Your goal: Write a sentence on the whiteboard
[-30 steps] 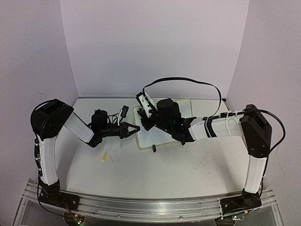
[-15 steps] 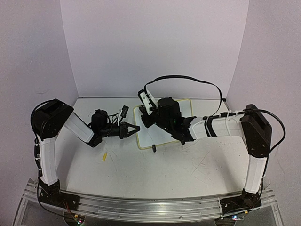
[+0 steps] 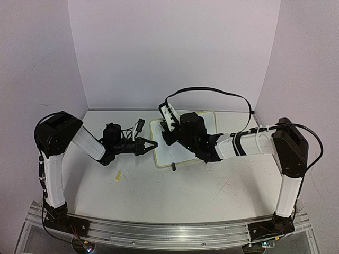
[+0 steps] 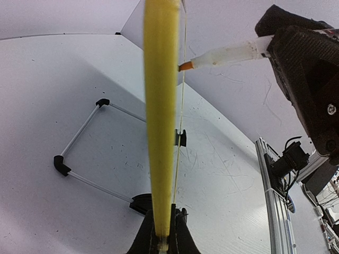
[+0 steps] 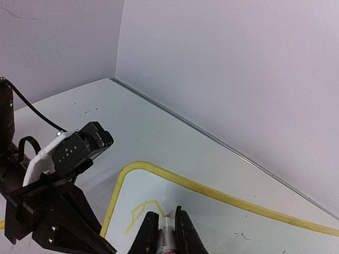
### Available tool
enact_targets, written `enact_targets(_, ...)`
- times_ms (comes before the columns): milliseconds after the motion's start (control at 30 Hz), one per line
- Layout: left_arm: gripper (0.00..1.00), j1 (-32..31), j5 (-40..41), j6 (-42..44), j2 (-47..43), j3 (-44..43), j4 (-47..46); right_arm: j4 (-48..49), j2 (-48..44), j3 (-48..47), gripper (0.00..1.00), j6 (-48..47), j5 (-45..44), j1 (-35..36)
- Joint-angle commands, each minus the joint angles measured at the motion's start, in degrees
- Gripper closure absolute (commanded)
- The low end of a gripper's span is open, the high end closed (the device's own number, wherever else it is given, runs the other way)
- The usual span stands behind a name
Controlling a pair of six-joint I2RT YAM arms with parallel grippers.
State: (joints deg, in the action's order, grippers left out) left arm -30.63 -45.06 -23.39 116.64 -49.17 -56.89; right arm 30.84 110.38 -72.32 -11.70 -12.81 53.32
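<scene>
Whiteboard, small, white and rectangular with rounded corners and a pale yellow rim, stands propped up on the white table, facing the front, towards the middle of the back edge. Its sides run roughly square with the table's edges. Whether its longer side runs along the back edge or from bottom to top is hard to judge from above. A small black clip foot sits at the bottom rim.

The black left gripper reaches in from the left, and its jaws are clamped on the left rim of the whiteboard. In the left wrist view that rim shows edge-on as a yellow band running straight up from the fingers.

The black right gripper hangs in front of the board's top left corner, jaws closed around a white marker pen. The pen's orange tip sits right at the board, though actual contact cannot be confirmed. A thin yellow stroke is drawn on the white surface just ahead of the pen.

A small yellow scrap lies on the table near the left arm.
</scene>
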Motion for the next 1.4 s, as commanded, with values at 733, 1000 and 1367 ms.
enact_targets(733, 1.00, 0.25, 1.20, 2.21, -1.24, -0.19, 3.60, -1.16, 2.39, -2.55, 1.00, 3.12, 3.90, 0.51)
enact_targets(1000, 1.00, 0.23, 1.20, 2.30, -1.24, -0.22, 3.70, -1.19, 2.72, -3.35, 1.00, 3.93, 1.69, 0.59)
enact_targets(1367, 1.00, 0.25, 1.28, 2.39, -1.25, -0.01, 3.81, -0.38, 0.76, -0.48, 1.00, 3.96, -6.34, 0.52)
